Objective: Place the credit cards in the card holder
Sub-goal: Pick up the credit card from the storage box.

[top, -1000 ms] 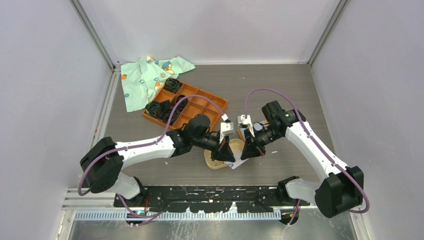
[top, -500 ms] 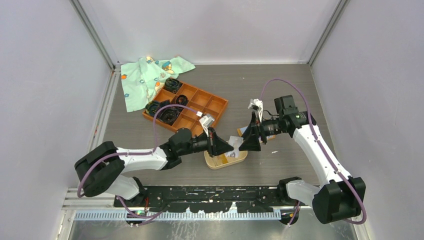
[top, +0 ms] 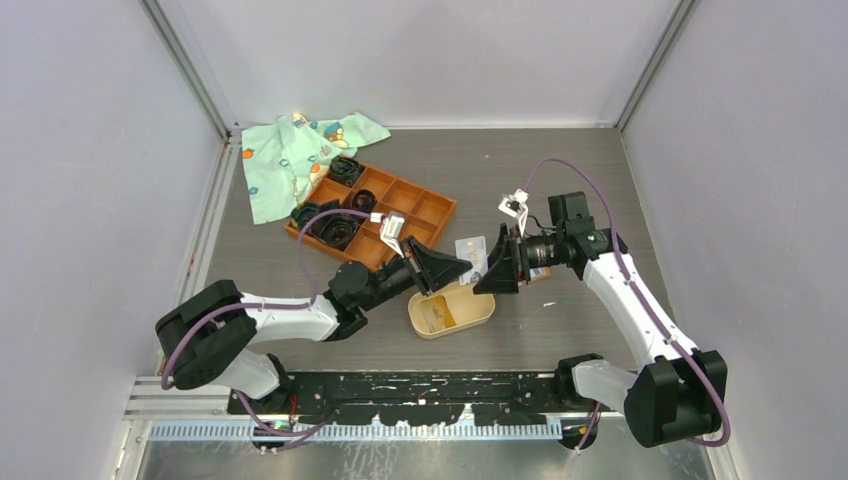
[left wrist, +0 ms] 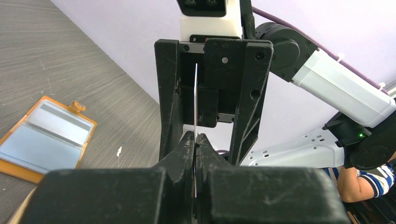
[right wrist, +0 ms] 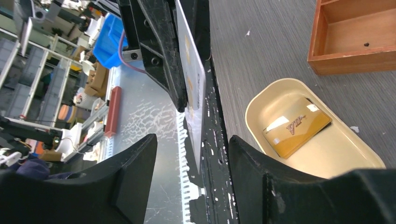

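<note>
One gold card (right wrist: 296,133) already lies flat in the beige tray (top: 482,318). A second, pale card (top: 468,250) hangs in the air near it, pinched edge-on by the left hand (top: 458,268), with the right hand (top: 492,270) spread open around its far end. To my eye that one has yet to go into the card holder.

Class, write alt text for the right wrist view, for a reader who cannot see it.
A pale credit card, pinched by the left hand, reaches between the open fingers of the right hand. Behind it on the grey table, a beige oval tray contains one gold card; an orange wooden tray shows top right.
</note>
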`<state>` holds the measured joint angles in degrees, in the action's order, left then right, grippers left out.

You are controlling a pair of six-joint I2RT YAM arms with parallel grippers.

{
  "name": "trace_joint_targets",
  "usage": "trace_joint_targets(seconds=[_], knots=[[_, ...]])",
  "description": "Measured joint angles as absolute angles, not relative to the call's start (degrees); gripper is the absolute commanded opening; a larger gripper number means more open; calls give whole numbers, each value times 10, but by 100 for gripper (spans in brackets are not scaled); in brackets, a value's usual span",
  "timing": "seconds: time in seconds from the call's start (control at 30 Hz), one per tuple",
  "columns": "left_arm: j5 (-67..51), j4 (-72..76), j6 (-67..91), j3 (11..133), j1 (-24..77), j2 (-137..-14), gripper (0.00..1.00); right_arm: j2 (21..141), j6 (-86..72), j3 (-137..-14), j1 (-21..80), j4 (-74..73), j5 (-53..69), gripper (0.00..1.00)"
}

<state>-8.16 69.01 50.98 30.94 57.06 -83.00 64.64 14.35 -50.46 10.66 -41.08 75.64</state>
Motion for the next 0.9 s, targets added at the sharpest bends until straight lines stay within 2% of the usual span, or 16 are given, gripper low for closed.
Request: trace_joint_targets(seconds=[0.07,0.13,0.27,0.3,0.33,0.43,0.5,0.77,0.87,0.9], knots=[[-81,693,510,309,571,-830,0,646,132,-505,102,-404,768,61],[-81,696,511,309,571,-830,0,646,120,-505,93,-397,777,51],[-81,698,512,309,571,-831,0,646,103,-505,84,-383,788,9],[-81,699,512,309,571,-831,0,646,97,-505,83,-379,790,3],[-82,700,512,309,571,-831,3,646,95,-505,82,-376,792,1],[-83,701,513,309,570,-832,27,646,88,-504,82,-373,800,1],[-91,699,516,309,563,-832,35,646,88,-504,82,-372,802,1],[-204,579,523,340,500,-774,38,643,89,-494,83,-364,802,1],[-240,531,516,369,494,-759,35,639,91,-490,84,-364,803,1],[-248,518,512,376,493,-756,30,638,91,-489,85,-364,804,1]])
